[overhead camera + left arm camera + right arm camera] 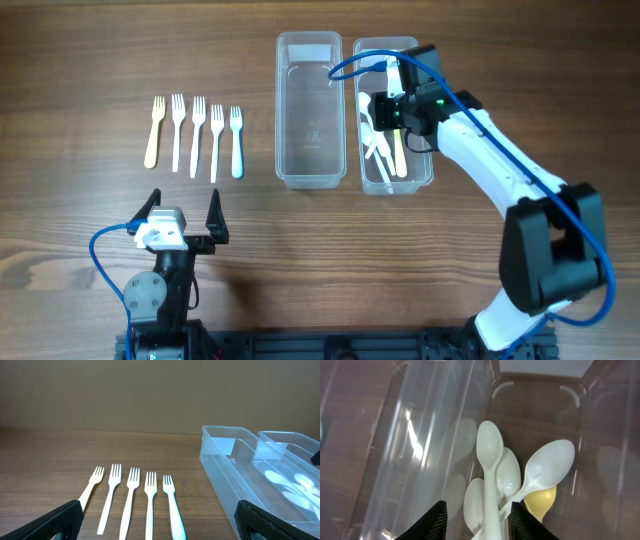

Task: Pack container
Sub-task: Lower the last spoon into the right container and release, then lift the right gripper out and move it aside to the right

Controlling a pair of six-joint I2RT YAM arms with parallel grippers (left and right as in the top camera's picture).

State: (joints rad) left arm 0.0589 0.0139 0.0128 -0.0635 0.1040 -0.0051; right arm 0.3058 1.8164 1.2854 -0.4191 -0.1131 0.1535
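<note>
Right gripper is high over spoons in right box. Jaws spread, white spoon handle below, not pinched. Spoon lies on spoon pile. Best: lift straight up, no bumping walls. Left gripper jaws spread, near forks.

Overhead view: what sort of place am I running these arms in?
Probably a robotics lab test bench, not a kitchen: a wood-grain table, five plastic forks lined up in a neat row beside two clear containers, and a plain blank wall behind.
</note>
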